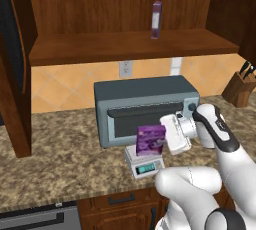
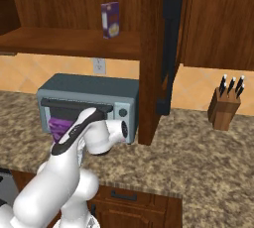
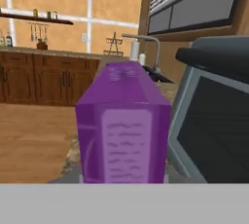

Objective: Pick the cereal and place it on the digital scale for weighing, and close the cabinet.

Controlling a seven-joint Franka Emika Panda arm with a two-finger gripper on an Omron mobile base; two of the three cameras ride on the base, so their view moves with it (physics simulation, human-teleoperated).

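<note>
The cereal (image 1: pixel 151 140) is a purple box standing upright right over the digital scale (image 1: pixel 145 165), in front of the toaster oven; whether it rests on the platform I cannot tell. My gripper (image 1: pixel 162 141) reaches in from the right and is shut on the cereal's side. In the hand view the cereal (image 3: pixel 124 130) sits close up in the middle, its narrow printed face toward the camera. From the right base view a strip of the cereal (image 2: pixel 59 124) shows behind my arm. The cabinet (image 1: pixel 130 44) above stands open, its door (image 2: pixel 154 48) swung out over the counter.
A grey toaster oven (image 1: pixel 145 106) stands just behind the scale. A thin purple box (image 1: pixel 156 20) stands on the cabinet shelf. A knife block (image 1: pixel 240 86) sits at the far right of the speckled counter (image 1: pixel 60 159). The left cabinet door (image 1: pixel 15 74) hangs open at the left.
</note>
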